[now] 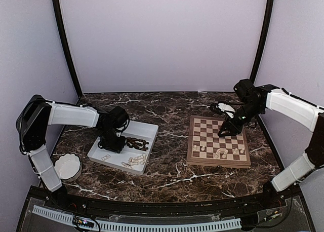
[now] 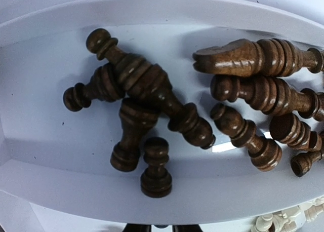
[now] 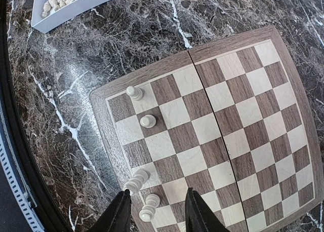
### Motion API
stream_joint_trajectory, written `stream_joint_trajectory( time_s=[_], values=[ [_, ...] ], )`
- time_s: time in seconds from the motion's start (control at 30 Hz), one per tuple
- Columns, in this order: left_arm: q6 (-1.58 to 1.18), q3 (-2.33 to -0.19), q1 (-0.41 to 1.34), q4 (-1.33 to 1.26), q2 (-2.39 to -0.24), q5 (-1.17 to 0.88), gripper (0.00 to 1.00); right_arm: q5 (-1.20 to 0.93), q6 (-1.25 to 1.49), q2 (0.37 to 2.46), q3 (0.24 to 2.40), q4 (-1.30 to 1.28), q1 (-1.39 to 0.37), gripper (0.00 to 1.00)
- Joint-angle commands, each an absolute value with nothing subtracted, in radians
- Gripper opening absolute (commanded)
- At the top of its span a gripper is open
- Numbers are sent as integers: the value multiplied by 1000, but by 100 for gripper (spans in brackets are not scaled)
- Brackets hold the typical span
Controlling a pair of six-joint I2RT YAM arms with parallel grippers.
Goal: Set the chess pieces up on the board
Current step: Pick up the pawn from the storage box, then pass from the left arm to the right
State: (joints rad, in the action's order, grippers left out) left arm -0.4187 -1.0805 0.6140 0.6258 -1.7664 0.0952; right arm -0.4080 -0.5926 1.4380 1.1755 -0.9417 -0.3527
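**A:** Where are your pieces?

**B:** Mostly off the board (image 1: 212, 128). The tray (image 1: 148, 128) on the worktop (image 1: 172, 115) left of the board holds them. The dark pieces (image 2: 147, 85) lie heaped on their sides, and the pale pieces (image 1: 135, 161) lie at its near end. A few more pale pieces (image 3: 148, 121) sit along the board's near edge.

**A:** And your end effectors?

**B:** Your right end effector (image 3: 157, 191) hangs over the board's right half, fingers spread and gripping nothing. One pale piece shows below, between them. Your left end effector (image 1: 112, 141) is down in the tray left of the board, beside the dark heap. Only slivers of its fingers show in the wrist view, nearly closed, so I cannot tell whether it is pinching a piece.
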Motion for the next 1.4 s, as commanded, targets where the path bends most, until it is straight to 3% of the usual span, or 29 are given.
stream_joint_trajectory(
  time_s=[0.0,0.17,0.37,0.57,0.77,1.0,1.37],
  values=[
    [-419,-1071,627,666,-1698,107,13,-436,-586,1436,1171,-922,-350,38],
    [-373,-1074,638,723,-1578,41,8,-487,-610,1444,1205,-944,-355,38],
    [-217,-1091,644,621,-1446,-344,8,-542,-700,1465,1317,-1003,-445,40],
    [-169,-1209,667,592,-1485,-745,9,-458,-748,1525,1482,-1006,-662,42],
    [-171,-1305,739,570,-1573,-969,9,-372,-773,1599,1594,-989,-826,42],
    [-283,-1323,790,407,-1615,-1140,9,-243,-811,1630,1619,-949,-987,44],
    [-316,-1340,821,372,-1677,-1159,8,-166,-813,1657,1646,-920,-1102,45]
  ],
)
